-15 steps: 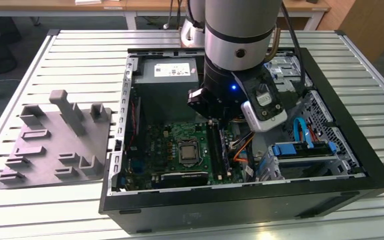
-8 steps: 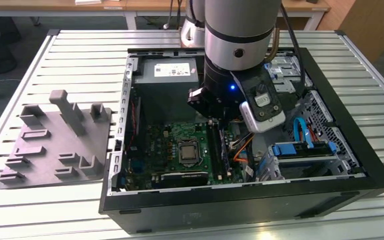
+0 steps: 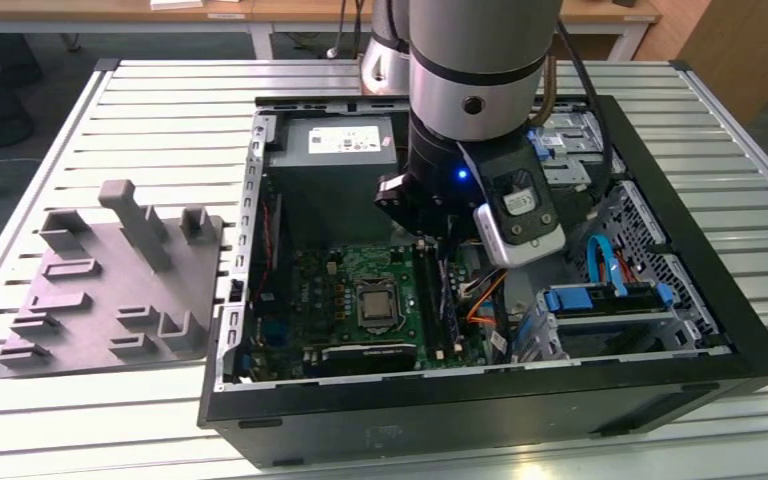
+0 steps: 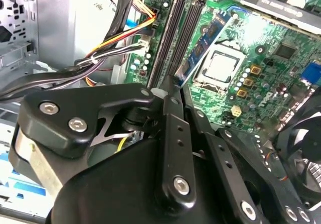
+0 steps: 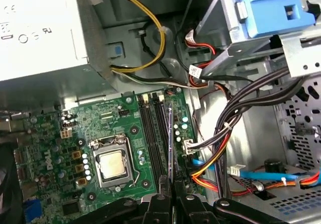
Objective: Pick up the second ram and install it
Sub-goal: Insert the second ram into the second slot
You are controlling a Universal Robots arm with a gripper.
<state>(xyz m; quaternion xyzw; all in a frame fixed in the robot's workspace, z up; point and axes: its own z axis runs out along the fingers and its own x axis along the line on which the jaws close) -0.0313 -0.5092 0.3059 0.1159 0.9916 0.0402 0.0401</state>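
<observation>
Second ram, a long, narrow blue-green circuit-board strip carrying black chips, clamped on edge between the closed black fingers of the gripper. In both wrist views the strip runs out from the fingertips over the long black plastic memory slots of the green motherboard, near the square silver processor socket, inside the open black computer case. Whether its lower edge touches a slot cannot be told.

Risks, as judged: in the second wrist view the strip looks slightly skewed to the slots, so a downward press could set it on a slot wall and jam or bend the board. A thin-edged grip may let it slip or tilt under load. The bundled coloured cables lie close beside the slots and could snag.
</observation>
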